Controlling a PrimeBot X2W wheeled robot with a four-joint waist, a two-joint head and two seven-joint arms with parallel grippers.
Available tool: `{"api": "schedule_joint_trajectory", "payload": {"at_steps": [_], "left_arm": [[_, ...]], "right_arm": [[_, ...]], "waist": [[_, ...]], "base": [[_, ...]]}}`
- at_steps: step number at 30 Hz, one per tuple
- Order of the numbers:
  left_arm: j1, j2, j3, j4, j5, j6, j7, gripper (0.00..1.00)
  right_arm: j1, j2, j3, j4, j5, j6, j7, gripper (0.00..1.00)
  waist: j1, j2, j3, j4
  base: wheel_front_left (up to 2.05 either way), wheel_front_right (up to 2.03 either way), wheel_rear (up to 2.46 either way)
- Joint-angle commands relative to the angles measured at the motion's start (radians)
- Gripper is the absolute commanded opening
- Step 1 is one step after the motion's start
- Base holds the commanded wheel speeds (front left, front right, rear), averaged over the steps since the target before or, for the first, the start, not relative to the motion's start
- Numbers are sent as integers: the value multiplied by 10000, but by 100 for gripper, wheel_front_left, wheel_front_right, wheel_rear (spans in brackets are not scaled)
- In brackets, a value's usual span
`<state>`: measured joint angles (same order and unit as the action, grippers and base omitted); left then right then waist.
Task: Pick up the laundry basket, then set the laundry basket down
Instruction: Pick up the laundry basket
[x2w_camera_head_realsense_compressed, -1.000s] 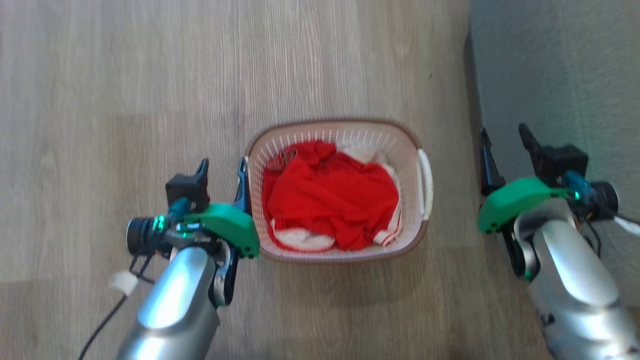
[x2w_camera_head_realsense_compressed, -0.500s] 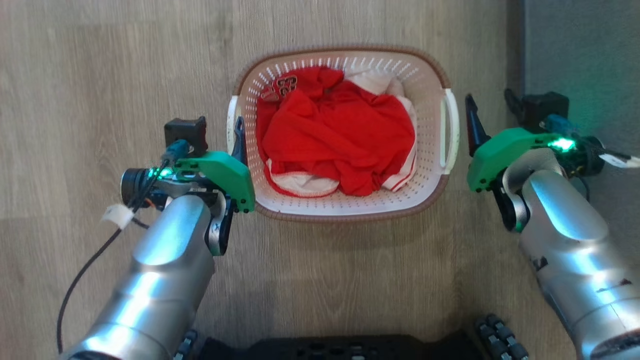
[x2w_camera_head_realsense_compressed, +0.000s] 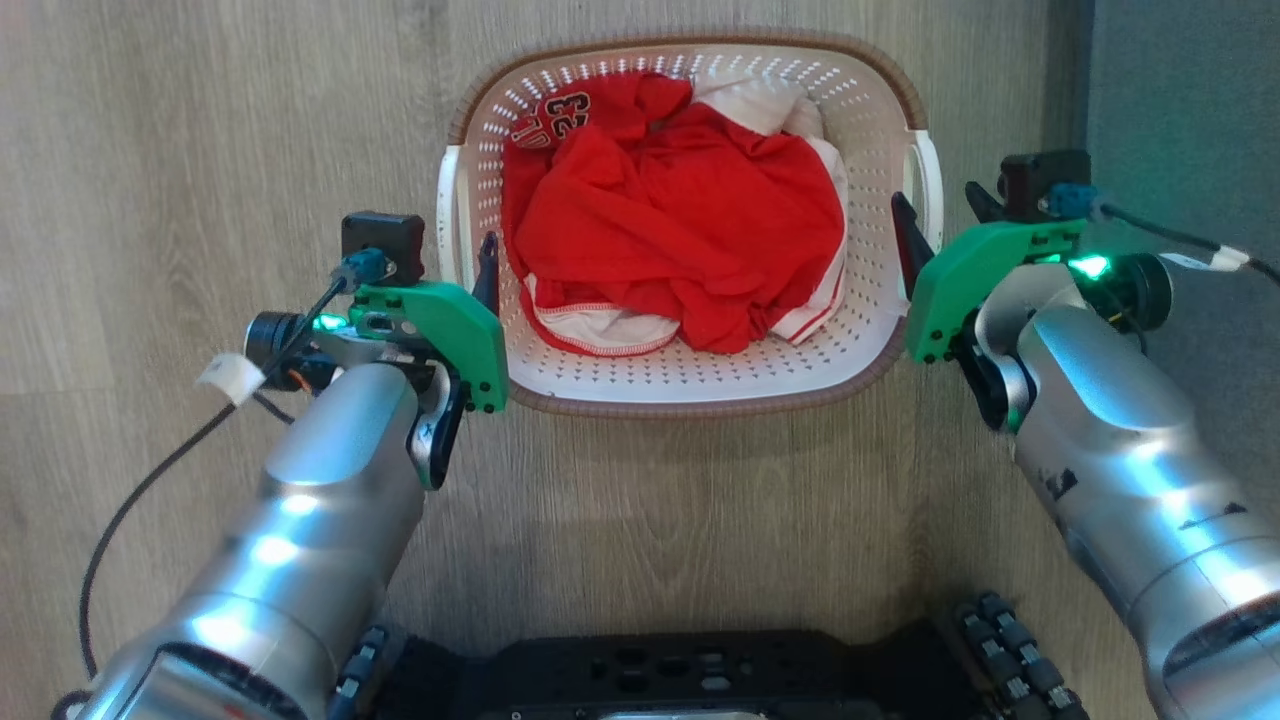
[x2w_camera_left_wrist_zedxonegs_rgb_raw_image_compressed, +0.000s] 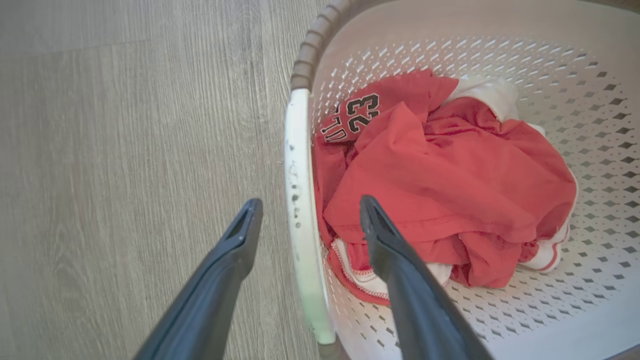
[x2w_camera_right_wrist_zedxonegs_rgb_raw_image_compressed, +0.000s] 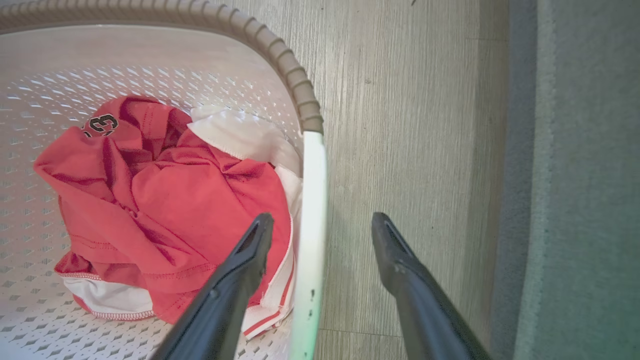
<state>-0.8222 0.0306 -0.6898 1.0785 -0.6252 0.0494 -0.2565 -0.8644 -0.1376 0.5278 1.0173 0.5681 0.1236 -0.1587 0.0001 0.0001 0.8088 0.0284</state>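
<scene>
Straddling the left handle (x2w_camera_left_wrist_zedxonegs_rgb_raw_image_compressed: 298, 150) and right handle (x2w_camera_right_wrist_zedxonegs_rgb_raw_image_compressed: 313, 170), the left gripper (x2w_camera_left_wrist_zedxonegs_rgb_raw_image_compressed: 310, 204) and right gripper (x2w_camera_right_wrist_zedxonegs_rgb_raw_image_compressed: 322, 219) hang open at 9 and 3 o'clock of the laundry basket (x2w_camera_head_realsense_compressed: 690, 378), which sits on the wooden floor (x2w_camera_head_realsense_compressed: 200, 150) at 12 o'clock ahead. Best to close both together mid-handle, clear of the red clothes (x2w_camera_head_realsense_compressed: 680, 230), then lift level.

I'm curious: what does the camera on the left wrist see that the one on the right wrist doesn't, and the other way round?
Left wrist view: the open left gripper straddling the left handle of the laundry basket, one finger outside and one inside, plus the full 23 printed on the red jersey.

Right wrist view: the open right gripper straddling the right handle the same way, and grey-green upholstered furniture.

Both: the basket with its brown rim, the jersey, a white cloth and the wooden floor.
</scene>
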Motion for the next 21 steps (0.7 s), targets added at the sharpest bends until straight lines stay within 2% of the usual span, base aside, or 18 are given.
{"api": "schedule_joint_trajectory", "payload": {"at_steps": [1, 8, 15, 21], "left_arm": [[-15, 196, -62, 98, -229, -123, 13, 100], [-728, 196, -947, 780, -899, -262, 317, 100], [-1117, 196, -1571, 1126, -1415, -724, 964, 100], [-1360, 196, -1994, 1177, -1789, -764, 1270, 100]], "right_arm": [[210, 86, 268, -28, 165, 71, 60, 100], [-281, 186, 968, 262, 886, 71, 704, 100], [-871, 397, 1519, 627, 1375, 71, 1058, 100], [-1092, 467, 1900, 919, 1723, 71, 1125, 100]], "waist": [[-1, -1, 136, -57], [-1, -1, 559, -197], [-1, -1, 802, -246], [-1, -1, 930, -231]], "base": [[0, 0, 0], [0, 0, 0], [0, 0, 0], [0, 0, 0]]}}
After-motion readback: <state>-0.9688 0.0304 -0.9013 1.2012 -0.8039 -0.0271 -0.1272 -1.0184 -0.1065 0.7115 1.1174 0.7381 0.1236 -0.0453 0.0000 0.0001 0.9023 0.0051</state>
